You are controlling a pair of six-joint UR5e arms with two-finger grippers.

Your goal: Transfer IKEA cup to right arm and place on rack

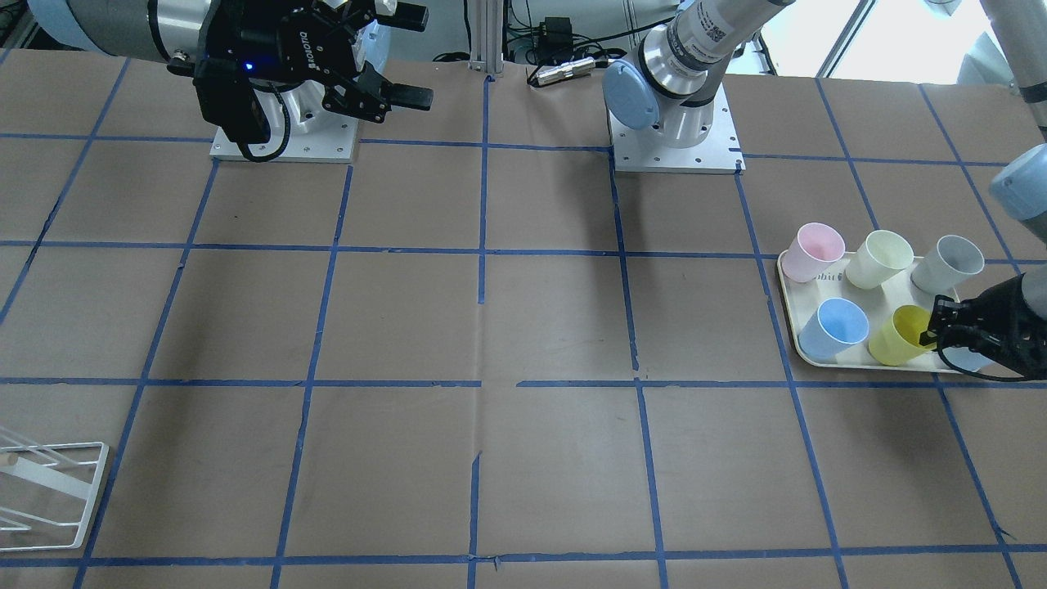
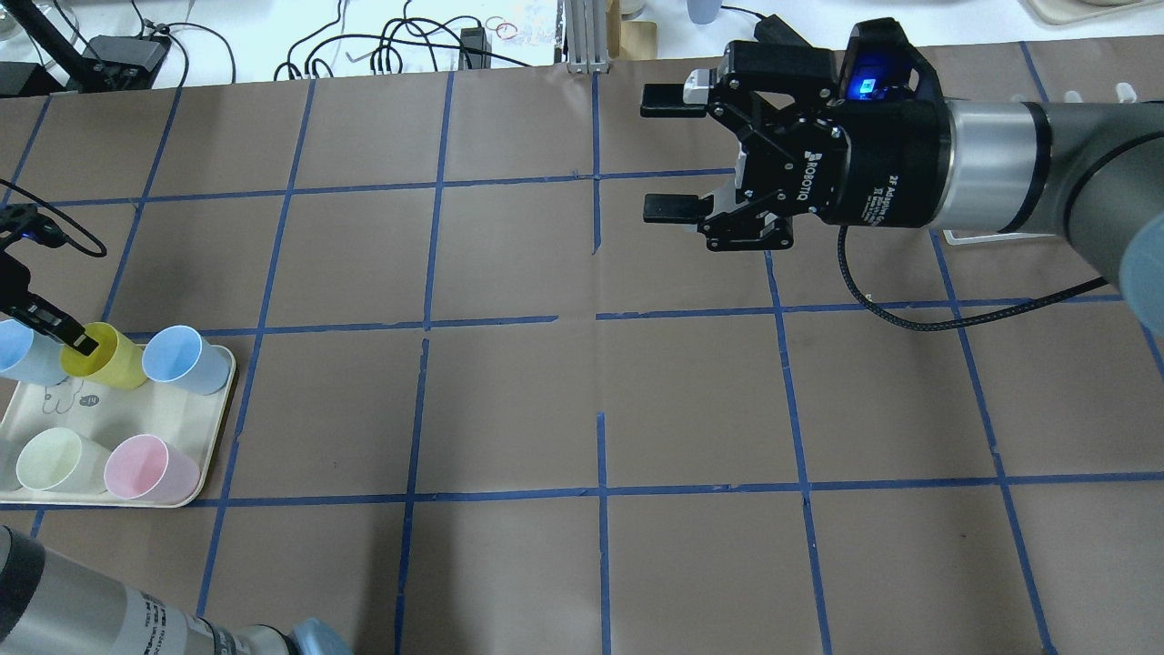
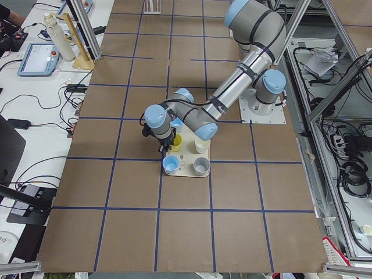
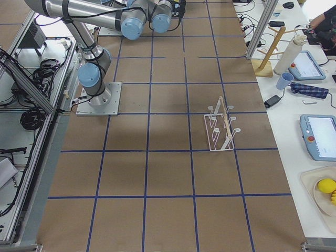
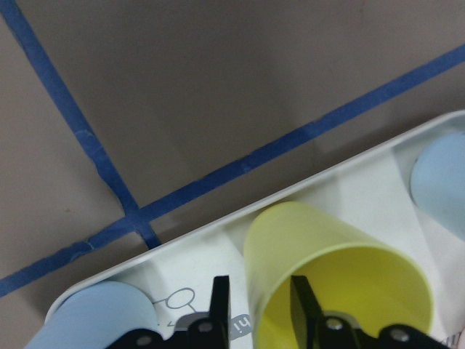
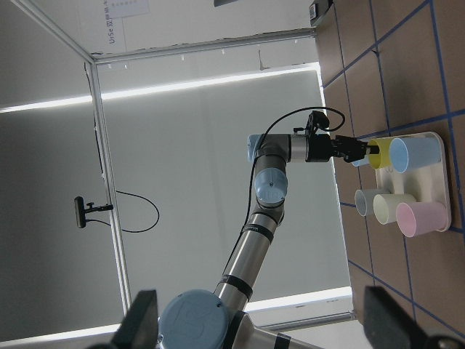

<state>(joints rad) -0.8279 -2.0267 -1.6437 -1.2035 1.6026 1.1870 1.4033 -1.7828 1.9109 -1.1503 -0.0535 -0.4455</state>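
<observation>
Fingers of left gripper (image 5: 260,287) astride wall of IKEA cup (image 5: 327,247): one inside, one outside, gap visible, not yet pinched. Cup upright, mouth up, on cream tray (image 2: 136,411) beside pink cup (image 1: 818,249), pale cream cup (image 1: 879,258), grey cup (image 1: 949,262), blue cup (image 1: 834,327), second blue cup (image 2: 23,353). Right gripper (image 2: 673,153) spread wide, empty, well apart. Rack (image 1: 49,491) farther still, on right gripper's side.

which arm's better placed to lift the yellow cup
Left: the left tool straddles the rim of the yellow cup on the tray; the right tool hangs open far across the table.
</observation>
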